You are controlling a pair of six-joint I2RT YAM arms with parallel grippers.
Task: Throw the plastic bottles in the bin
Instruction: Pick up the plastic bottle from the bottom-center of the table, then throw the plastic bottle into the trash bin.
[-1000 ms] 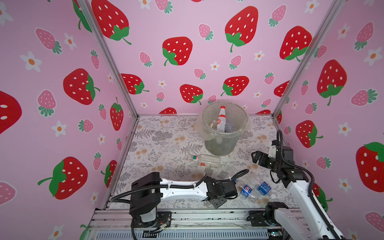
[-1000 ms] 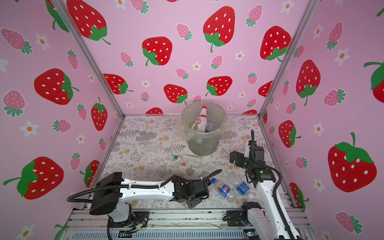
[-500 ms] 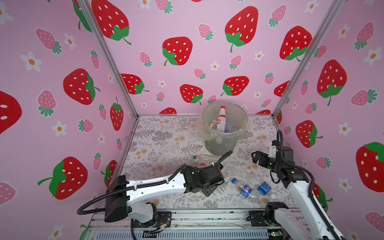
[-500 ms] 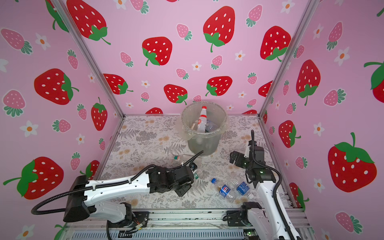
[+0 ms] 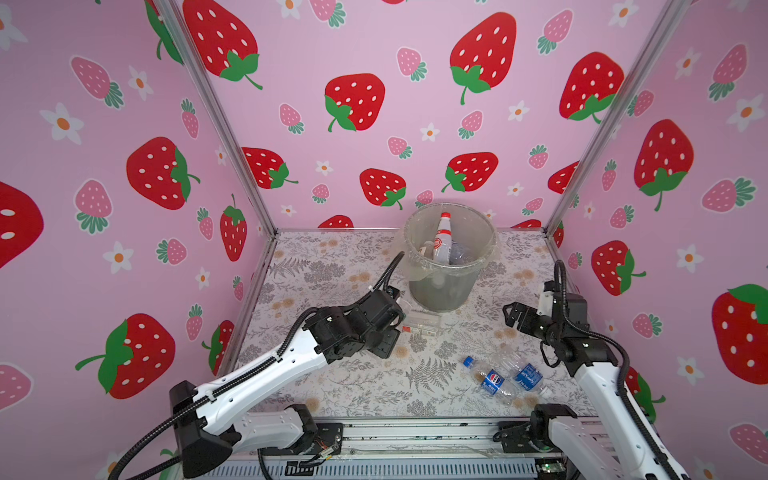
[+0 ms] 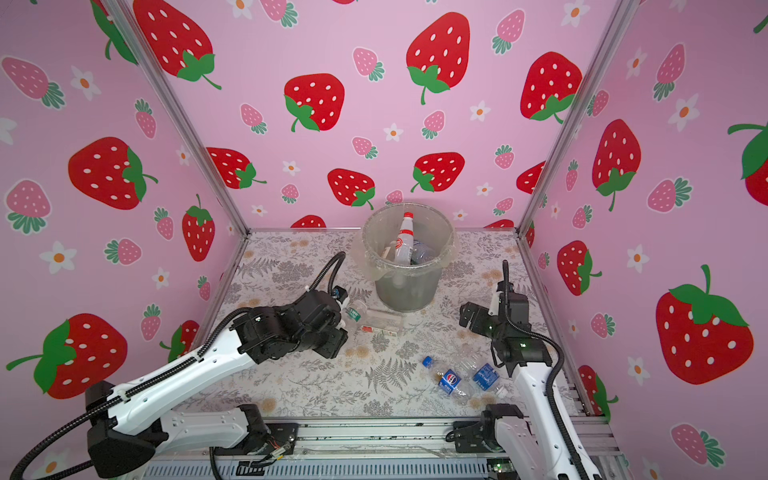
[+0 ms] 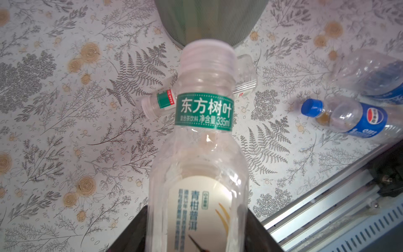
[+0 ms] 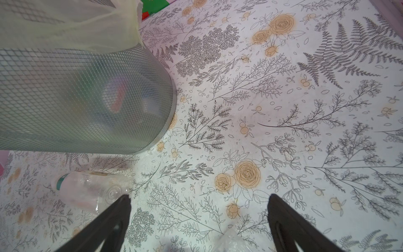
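Four bottles (image 5: 492, 380) outside one bin (image 5: 440, 291)

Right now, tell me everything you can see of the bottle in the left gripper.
The held bottle is clear plastic, apparently empty, with a pale screw cap, a white-lettered green neck band and a cream body label. The left gripper clamps its lower body, holding it above the table, cap toward the bin.

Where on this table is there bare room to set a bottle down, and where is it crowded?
Free: back left corner, between wall and bin; the front middle, between left arm and blue-labelled bottles. Crowded: before the bin, around the lying bottle and held bottle.
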